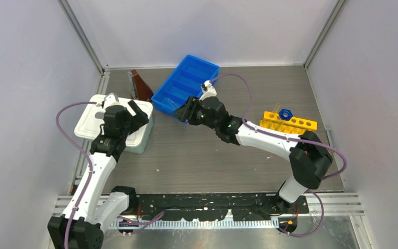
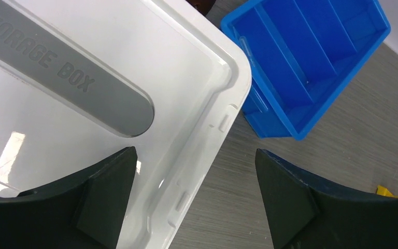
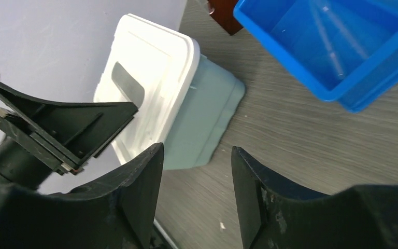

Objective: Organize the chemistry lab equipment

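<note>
White plastic storage-box lid: wide-open, empty left end effector frames its rim, so probably descend square, pinch firmly; half-open right end effector holds nothing.

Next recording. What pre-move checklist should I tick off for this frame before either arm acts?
1. Left claw open and empty: ok.
2. Edge of white plastic storage-box lid between left claw's fingers: ok.
3. Right claw open and empty: ok.
4. Thin clear glass rods inside blue divided plastic bin: ok.
5. Blue-capped tube seated in yellow holed rack: cannot tell.
6. Lid fully seated on its box: cannot tell.
</note>
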You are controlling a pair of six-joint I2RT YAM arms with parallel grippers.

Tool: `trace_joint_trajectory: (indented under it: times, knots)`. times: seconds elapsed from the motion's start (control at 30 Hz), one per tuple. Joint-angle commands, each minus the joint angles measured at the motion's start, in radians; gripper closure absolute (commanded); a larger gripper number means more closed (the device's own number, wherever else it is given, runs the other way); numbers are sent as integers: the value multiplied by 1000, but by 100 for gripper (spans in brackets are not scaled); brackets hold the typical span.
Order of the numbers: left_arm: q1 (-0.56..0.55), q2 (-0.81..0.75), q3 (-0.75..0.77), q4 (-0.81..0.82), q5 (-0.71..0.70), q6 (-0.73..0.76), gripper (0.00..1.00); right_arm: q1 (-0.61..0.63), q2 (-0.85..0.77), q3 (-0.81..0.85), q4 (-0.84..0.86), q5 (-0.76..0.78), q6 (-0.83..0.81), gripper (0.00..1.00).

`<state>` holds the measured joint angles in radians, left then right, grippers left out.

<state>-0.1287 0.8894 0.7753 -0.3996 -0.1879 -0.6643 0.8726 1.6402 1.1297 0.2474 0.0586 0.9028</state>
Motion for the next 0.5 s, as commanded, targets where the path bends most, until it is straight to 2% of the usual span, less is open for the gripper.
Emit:
trace_joint_trajectory:
  times: [0.0,0.07,0.13,0.17,0.23,0.33,0.47]
  knots:
    - [4,-45,102,-31,73,105,13,-13,-128,51,-145,99,-207,41]
    - [4,-63,137,-25,134,135,11,-29,-194,49,-197,116,-251,33]
    - [4,-81,153,-14,226,140,1,-52,-250,37,-256,140,-276,23]
    - [4,-91,153,-3,279,143,1,-59,-271,32,-304,147,-295,14]
    - [4,-110,146,33,386,154,0,-73,-335,21,-375,191,-327,6]
    - [4,-127,148,62,534,176,0,-76,-442,27,-479,235,-371,3]
    - [4,-135,150,82,656,191,0,-76,-565,42,-649,298,-419,1]
